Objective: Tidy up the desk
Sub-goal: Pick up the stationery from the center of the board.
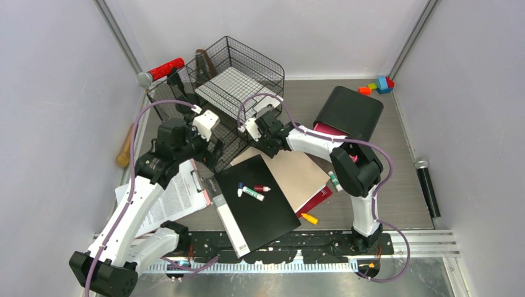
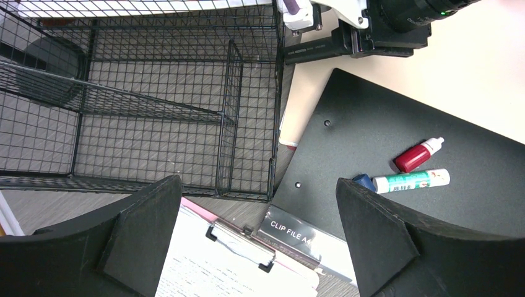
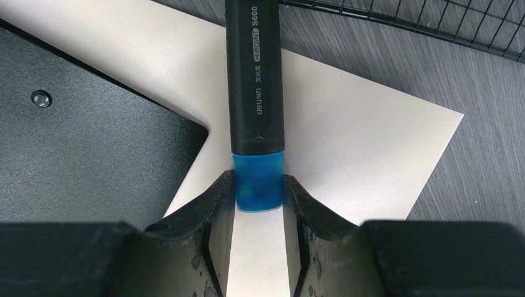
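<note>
Fig. Desk layout seen from my two arms, largest item first.

(a) desk (image 1: 405, 207): grey wood-grain top, walled on L, R and far sides, metal rail along the near edge. The freest strip is on the R, btwn my R arm and the black mic (image 1: 427, 187) lying along the R wall. Coloured blocks lie beside the drawer unit's far edge.
(b) wire rack (image 1: 247, 62): far-L, tilted, its near edge just ahead of both my wrists.
(c) black file (image 1: 260, 207): centre-front, skewed, near corner close to the front rail. It overlaps the beige sheet (image 1: 303, 170).
(d) drawer unit (image 1: 350, 111): far side, R of centre, skewed to the walls.
(e) clipboard (image 1: 176, 197): L-front, partly under my L arm, butting the file's labelled spine.
(f) L pincer (image 2: 257, 192): jaws wide, nothing btwn them, hanging over the clipboard's clip and the rack's near edge.
(g) R pincer (image 3: 260, 189): jaws narrow, clamped on the blue cap of a black highlighter (image 3: 255, 86), whose barrel points away over the sheet toward the rack.
(h) green-white tube (image 2: 412, 180) and red bottle (image 2: 419, 154): side by side on the file.
</note>
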Robot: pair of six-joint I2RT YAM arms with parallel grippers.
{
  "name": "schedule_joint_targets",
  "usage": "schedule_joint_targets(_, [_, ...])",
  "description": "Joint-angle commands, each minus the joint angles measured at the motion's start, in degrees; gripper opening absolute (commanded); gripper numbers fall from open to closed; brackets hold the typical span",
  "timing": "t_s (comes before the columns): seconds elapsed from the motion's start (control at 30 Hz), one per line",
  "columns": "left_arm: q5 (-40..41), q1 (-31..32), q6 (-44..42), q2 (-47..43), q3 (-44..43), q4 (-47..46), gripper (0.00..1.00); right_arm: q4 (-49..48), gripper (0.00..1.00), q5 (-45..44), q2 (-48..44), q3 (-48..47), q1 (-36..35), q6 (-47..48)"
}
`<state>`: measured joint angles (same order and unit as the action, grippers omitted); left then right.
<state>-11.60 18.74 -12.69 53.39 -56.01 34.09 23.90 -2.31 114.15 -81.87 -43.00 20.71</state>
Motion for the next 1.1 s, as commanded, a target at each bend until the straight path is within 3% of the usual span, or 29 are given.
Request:
schedule_joint_targets(0.0, [-0.6, -0.1, -0.8, -1.1, 0.0, -2.0, 0.99, -0.2, 0.27, -0.3, -2.2, -1.8, -0.3, 0.0])
schedule_joint_targets(0.33, [-0.7, 0.0, -0.9, -1.1, 0.1, -2.0, 0.99, 9.3, 0.15, -1.9, -13.5, -0.8, -0.3, 1.8])
schedule_joint_targets(0.63, [-1.5, 0.0, -0.8, -0.4, 0.2, -2.4, 0.99, 14.2, 0.1, -8.4, -30.3, 5.9, -0.1, 6.4])
schedule_joint_targets(1.07, [-1.8, 0.0, -0.7, 0.0, -0.1, -2.5, 0.99, 20.2, 0.08, -10.7, -41.7, 6.6, 10.8, 12.4])
